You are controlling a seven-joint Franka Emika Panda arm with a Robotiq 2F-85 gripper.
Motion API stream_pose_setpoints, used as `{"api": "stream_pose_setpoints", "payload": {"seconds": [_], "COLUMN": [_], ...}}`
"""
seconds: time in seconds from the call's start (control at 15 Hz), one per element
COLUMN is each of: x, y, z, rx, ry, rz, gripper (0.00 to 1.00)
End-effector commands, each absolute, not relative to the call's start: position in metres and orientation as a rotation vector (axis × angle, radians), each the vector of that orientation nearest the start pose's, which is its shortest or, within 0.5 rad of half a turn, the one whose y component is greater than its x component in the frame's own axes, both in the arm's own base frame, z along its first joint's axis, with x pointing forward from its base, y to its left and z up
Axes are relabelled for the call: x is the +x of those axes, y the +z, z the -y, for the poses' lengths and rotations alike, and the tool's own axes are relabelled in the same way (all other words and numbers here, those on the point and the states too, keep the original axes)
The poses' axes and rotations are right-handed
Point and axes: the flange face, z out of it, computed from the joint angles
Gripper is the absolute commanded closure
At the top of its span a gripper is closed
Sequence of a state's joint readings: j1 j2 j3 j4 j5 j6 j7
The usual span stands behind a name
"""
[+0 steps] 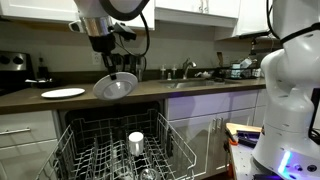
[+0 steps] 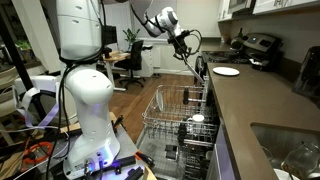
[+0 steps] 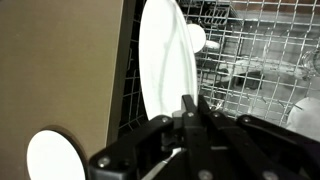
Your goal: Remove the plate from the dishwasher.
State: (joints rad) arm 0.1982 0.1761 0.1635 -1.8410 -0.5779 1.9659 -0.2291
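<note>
Above dishwasher [image 1: 92,127] | pincer [image 1: 110,72] clamped on plate [image 1: 116,87] rim | plate tilted, clear of rack [image 1: 76,146]

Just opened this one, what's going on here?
The robot arm's gripper is shut on the rim of the plate and holds it tilted in the air, above the open dishwasher and level with the counter edge. The plate is clear of the pulled-out rack, where a white cup stands. A second, flat white plate lies on the counter.
</note>
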Motion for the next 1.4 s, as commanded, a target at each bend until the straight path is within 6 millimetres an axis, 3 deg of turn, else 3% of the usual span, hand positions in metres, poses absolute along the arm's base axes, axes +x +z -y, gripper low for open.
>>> {"api": "stream_pose_setpoints", "payload": {"seconds": [0.0,0.6,1.33], "x": [0.575,0.578,0.578], "y": [0.446,0.432,0.435], "z": [-0.173,-0.158,-0.163], "rx": [2.373,2.372,2.299], "ry": [-0.008,-0.001,0.038], "rz": [-1.000,-0.913,-0.863], "gripper": [0.99,0.99,0.99]}}
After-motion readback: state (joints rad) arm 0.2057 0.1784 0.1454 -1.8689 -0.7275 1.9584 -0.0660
